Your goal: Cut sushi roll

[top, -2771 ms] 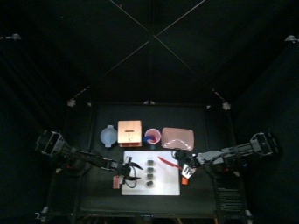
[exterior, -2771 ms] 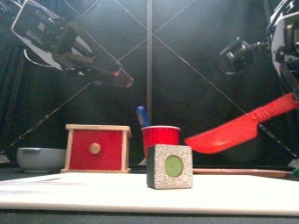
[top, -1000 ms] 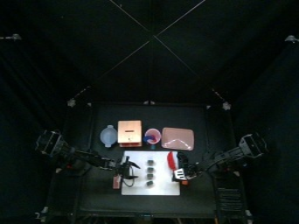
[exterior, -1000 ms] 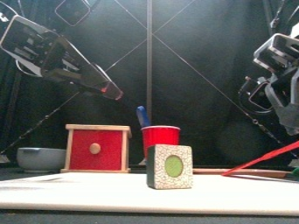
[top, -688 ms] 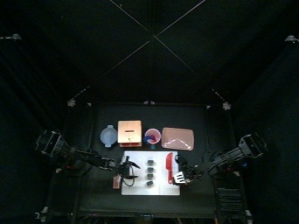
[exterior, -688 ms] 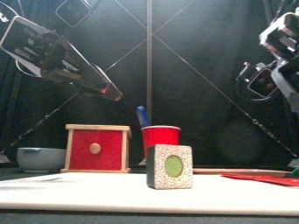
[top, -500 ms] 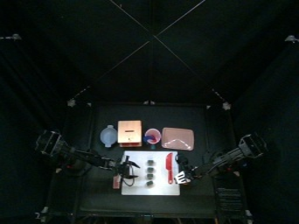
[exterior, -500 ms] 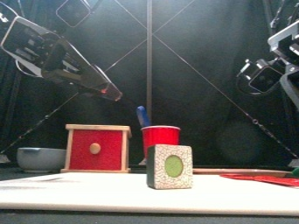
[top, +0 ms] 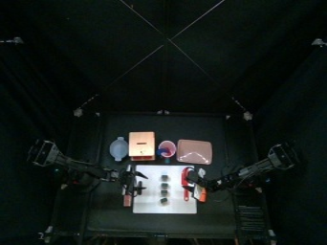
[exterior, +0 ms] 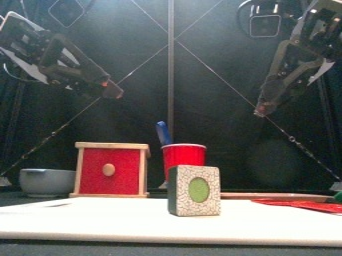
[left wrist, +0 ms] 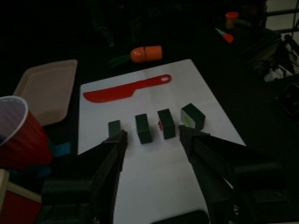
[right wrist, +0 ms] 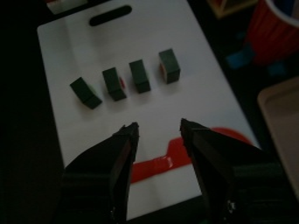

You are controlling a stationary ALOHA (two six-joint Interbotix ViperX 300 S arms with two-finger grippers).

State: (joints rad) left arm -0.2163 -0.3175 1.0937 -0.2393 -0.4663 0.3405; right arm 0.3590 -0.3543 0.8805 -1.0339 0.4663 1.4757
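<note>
The sushi roll lies cut into several short dark pieces in a row on the white board. The same row of sushi roll pieces shows on the board in the right wrist view. At table height the nearest sushi piece shows a green centre. A red knife lies flat on the board beside the pieces. My left gripper hangs open and empty above the board's left side. High on the right, my right gripper is open and holds nothing.
Behind the board stand a grey bowl, a red wooden box and a red cup. A pinkish tray lies at the back right. An orange item sits just off the board.
The right gripper laid the red knife on the board, let go and rose clear. The left arm lifted and drew back a little toward the left.
</note>
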